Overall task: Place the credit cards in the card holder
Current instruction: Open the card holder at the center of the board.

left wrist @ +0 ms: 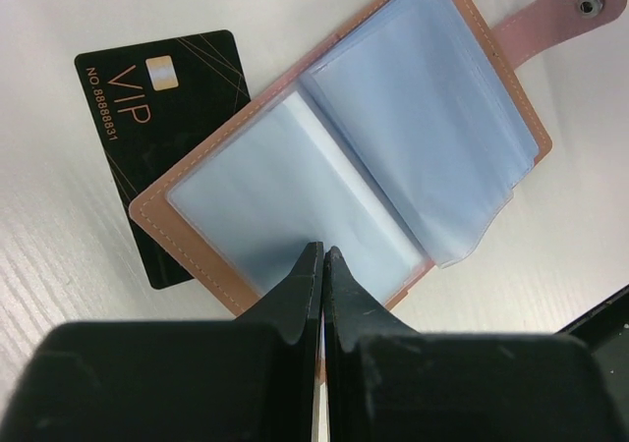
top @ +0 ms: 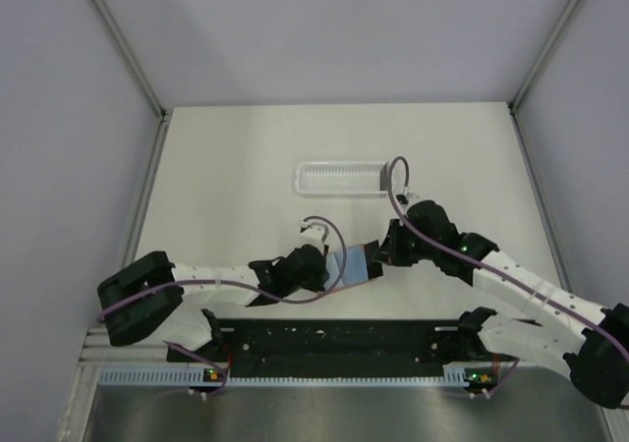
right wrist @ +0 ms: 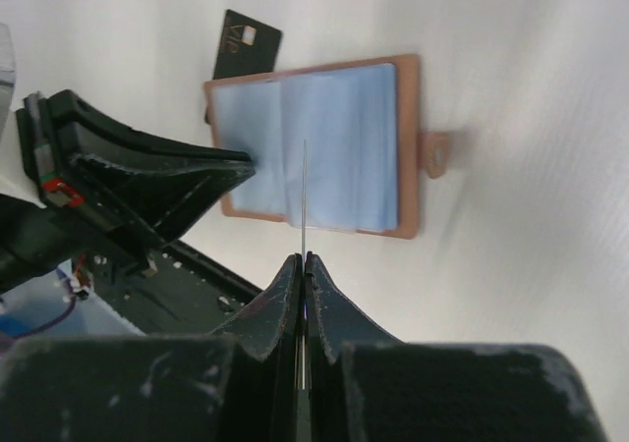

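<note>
Left wrist view: left gripper (left wrist: 322, 254) pressed shut, touching the open reddish-brown leather card holder (left wrist: 346, 157); right gripper (right wrist: 304, 258) pinches, maybe, a thin card (right wrist: 304, 194).

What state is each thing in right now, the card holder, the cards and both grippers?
card holder: open flat, strap unsnapped
VIP card: face up, partly under the card holder
left gripper: shut, tips on a blue sleeve
right gripper: shut on a thin sheet, seen edge-on

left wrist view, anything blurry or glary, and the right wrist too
Left wrist: credit card lettering and card holder sharp, soft sheen on the sleeves, left gripper's fingers slightly soft. Right wrist: holder blurred, right gripper's fingers soft, table bright but not blown out.
</note>
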Available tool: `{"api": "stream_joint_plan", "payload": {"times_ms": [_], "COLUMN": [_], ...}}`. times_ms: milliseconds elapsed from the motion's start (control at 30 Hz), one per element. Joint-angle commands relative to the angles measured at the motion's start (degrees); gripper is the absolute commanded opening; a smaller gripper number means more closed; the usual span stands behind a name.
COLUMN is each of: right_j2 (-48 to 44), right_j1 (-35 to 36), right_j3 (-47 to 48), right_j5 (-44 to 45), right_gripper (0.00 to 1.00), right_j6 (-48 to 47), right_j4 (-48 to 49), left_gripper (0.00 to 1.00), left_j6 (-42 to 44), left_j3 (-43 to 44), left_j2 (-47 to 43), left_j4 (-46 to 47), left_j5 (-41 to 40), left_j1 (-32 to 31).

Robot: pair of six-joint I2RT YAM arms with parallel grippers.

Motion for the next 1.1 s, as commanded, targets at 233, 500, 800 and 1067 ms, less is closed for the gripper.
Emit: {"api": "stream_joint_plan", "payload": {"times_ms": [233, 500, 800, 1067], "right_j2": [14.46, 22.29, 29.94, 29.25], "right_j1": [1.34, 3.89, 4.86, 5.21], "right_j3": [3.94, 7.62, 10.26, 11.23], "right_j5": [-15.95, -15.34, -11.04, 0.91], "right_gripper": [0.0, 0.0, 0.0, 0.0], "right_j6": [-2.76, -5.66, -5.93, -6.1], "right_j4": [15.51, 17.98, 17.02, 8.23], "left_gripper": [0.0, 0.0, 0.0, 0.0], "left_j6": [-2.22, -2.48, -3.28, -3.71], "left_j3": [-3.77, -4.73, -6.76, -7.02], "left_j2": [-8.86, -8.07, -8.42, -7.02], "left_j4": [0.49, 0.49, 1.11, 1.46], "left_j5": [-0.48, -0.48, -0.4, -0.13], "left_j1": [-0.21, -0.21, -0.38, -0.47]}}
